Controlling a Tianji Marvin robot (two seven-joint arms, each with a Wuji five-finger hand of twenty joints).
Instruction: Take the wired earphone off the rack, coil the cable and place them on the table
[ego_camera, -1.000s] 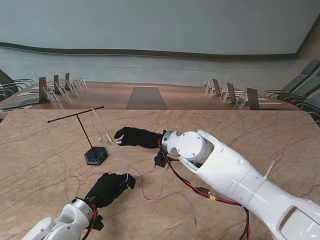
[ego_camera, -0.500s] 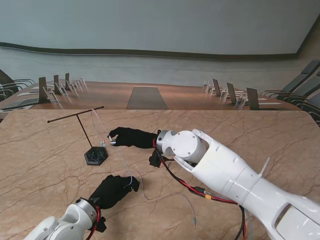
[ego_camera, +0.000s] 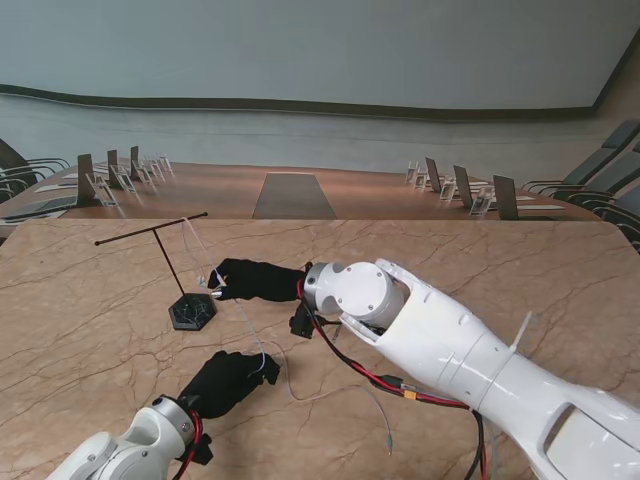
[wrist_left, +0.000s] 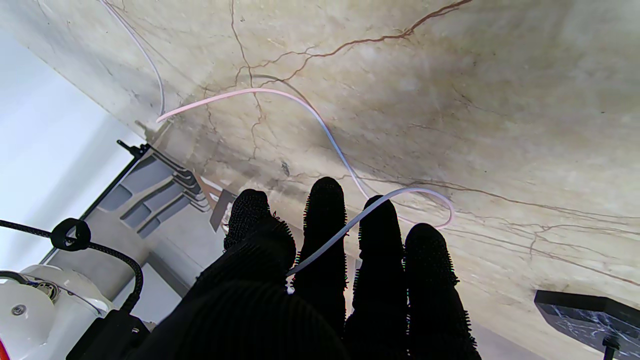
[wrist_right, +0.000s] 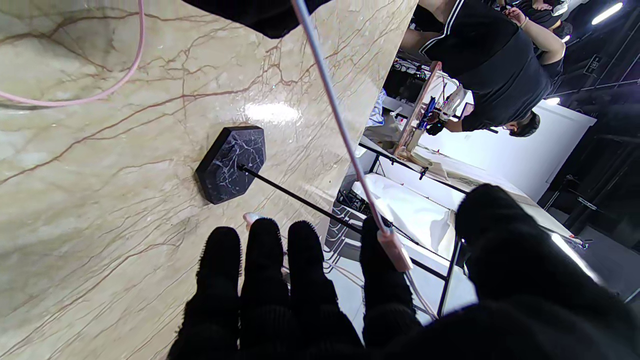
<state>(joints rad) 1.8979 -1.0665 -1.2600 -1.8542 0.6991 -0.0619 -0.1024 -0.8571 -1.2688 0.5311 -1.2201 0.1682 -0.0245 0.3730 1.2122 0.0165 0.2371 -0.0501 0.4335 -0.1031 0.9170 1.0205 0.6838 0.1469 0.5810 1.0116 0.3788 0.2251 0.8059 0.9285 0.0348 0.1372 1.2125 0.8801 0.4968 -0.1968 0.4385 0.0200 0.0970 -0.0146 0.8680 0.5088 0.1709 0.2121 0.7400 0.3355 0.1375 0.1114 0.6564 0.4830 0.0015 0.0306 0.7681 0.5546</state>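
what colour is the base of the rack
Black with pale marble-like veining: the hexagonal base of the rack shows best in the right wrist view.

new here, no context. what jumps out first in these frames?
Two black-gloved hands over a veined marble table: the right hand reaches toward the thin T-shaped rack with its dark hexagonal base, and the left hand sits nearer to me. A pale earphone cable runs down from the rack, crosses the left hand's fingers, and trails in a loose curve on the table.
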